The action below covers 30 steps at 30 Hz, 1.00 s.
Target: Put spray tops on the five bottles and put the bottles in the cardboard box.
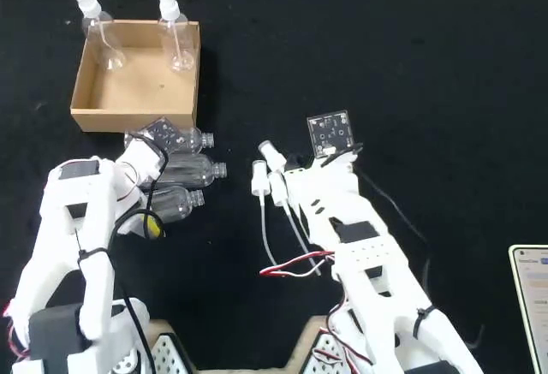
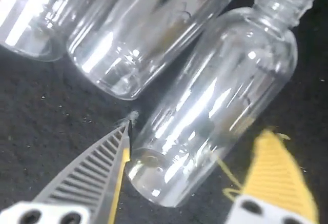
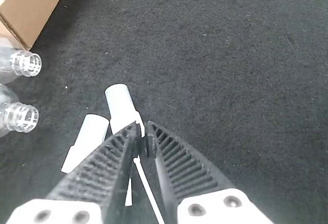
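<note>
Two clear bottles with white spray tops (image 1: 175, 27) stand in the cardboard box (image 1: 135, 92) at the far left. Three uncapped clear bottles lie side by side in front of the box. My left gripper (image 2: 197, 131) is open and straddles the base of the nearest bottle (image 2: 215, 101), also seen from above (image 1: 177, 202). Loose spray tops (image 1: 260, 177) lie at mid-table. My right gripper (image 3: 143, 134) is shut just by one spray top (image 3: 120, 106), its dip tube trailing back between the fingers. Another spray top (image 3: 87, 139) lies beside it.
A small black-and-white camera board is mounted on the right gripper. A screen device (image 1: 531, 297) sits at the right edge. Red and white cables (image 1: 295, 264) run beside the right arm. Black cloth covers the table (image 1: 445, 92).
</note>
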Each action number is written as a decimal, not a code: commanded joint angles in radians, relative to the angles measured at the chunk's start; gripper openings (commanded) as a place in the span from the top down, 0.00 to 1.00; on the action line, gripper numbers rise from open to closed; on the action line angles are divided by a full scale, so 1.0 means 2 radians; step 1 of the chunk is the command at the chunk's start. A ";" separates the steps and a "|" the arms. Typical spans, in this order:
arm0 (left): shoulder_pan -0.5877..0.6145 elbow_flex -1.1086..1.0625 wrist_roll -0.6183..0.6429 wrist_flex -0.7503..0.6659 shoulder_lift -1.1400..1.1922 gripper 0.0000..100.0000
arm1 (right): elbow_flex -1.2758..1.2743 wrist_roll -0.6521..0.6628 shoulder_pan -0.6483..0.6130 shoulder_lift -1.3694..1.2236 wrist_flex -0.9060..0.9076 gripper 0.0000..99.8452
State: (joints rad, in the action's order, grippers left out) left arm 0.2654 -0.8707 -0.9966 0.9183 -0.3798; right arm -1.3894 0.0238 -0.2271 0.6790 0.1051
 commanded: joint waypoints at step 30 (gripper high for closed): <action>-0.154 0.007 -0.005 0.262 -0.137 0.71 | 0.016 0.005 0.048 0.003 -0.015 0.99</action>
State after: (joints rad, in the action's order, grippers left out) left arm -0.0230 -0.9306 -0.9966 1.4032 -0.6314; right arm -1.3894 0.0238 -0.1488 0.6790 0.1051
